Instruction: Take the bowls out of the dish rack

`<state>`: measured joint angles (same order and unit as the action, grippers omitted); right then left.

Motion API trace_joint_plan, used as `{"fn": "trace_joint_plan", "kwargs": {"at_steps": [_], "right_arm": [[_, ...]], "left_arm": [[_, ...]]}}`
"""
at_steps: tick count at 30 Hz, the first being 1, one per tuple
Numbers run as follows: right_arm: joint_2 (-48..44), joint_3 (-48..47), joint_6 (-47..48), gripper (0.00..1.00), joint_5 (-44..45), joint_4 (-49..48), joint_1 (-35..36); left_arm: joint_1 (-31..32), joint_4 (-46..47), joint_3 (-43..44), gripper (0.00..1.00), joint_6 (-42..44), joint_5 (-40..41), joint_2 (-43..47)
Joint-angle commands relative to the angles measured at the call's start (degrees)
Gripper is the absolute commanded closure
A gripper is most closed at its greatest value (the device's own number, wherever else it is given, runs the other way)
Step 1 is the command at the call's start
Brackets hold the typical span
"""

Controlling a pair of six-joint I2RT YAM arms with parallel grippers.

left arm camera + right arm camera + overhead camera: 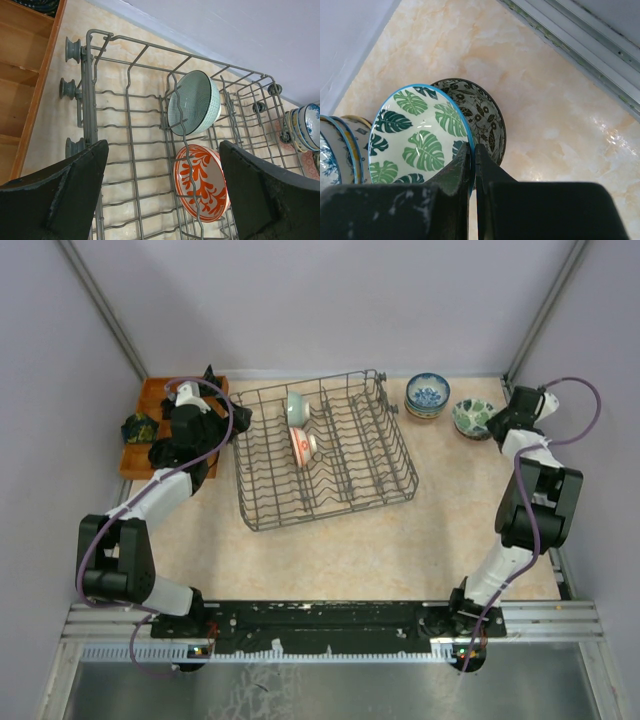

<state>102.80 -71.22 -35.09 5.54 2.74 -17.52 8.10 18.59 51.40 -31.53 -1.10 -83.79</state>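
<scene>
The dish rack (330,502) lies mid-table with two bowls standing on edge between its tines: a pale green bowl (297,408) (194,102) and, nearer, a red-and-white bowl (303,445) (201,182). My left gripper (225,400) (162,150) hangs open at the rack's left side, apart from both bowls. At the back right, my right gripper (495,420) (473,150) is shut on the blue rim of a green leaf bowl (415,135) (470,417). That bowl is held just above a dark floral bowl (485,110) beneath it.
A stack of blue-and-white bowls (428,395) (340,145) stands on the table left of the leaf bowl. An orange compartmented tray (150,400) (25,75) with a dark object (138,427) sits under the left arm. Walls close off the back and sides.
</scene>
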Motion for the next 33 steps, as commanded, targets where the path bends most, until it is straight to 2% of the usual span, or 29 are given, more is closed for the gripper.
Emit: {"fn": "trace_joint_plan", "kwargs": {"at_steps": [1,24,30,33], "right_arm": [[0.25,-0.60,-1.64,1.00,0.68,-5.03,-1.03],[2.72,-1.59,-2.10,1.00,1.44,-3.93,-0.99],[2.93,-1.74,-1.89,0.85,1.05,-3.53,-1.03],[2.88,-1.79,-1.76,0.80,0.92,-3.28,-1.03]], "left_arm": [[-0.10,0.75,0.76,0.03,-0.46,-0.77,0.64],[-0.10,0.92,1.01,0.03,-0.38,-0.77,-0.06],[-0.10,0.92,0.81,0.03,-0.29,-0.42,-0.01],[-0.10,0.99,0.77,0.03,-0.35,-0.41,0.03]]}}
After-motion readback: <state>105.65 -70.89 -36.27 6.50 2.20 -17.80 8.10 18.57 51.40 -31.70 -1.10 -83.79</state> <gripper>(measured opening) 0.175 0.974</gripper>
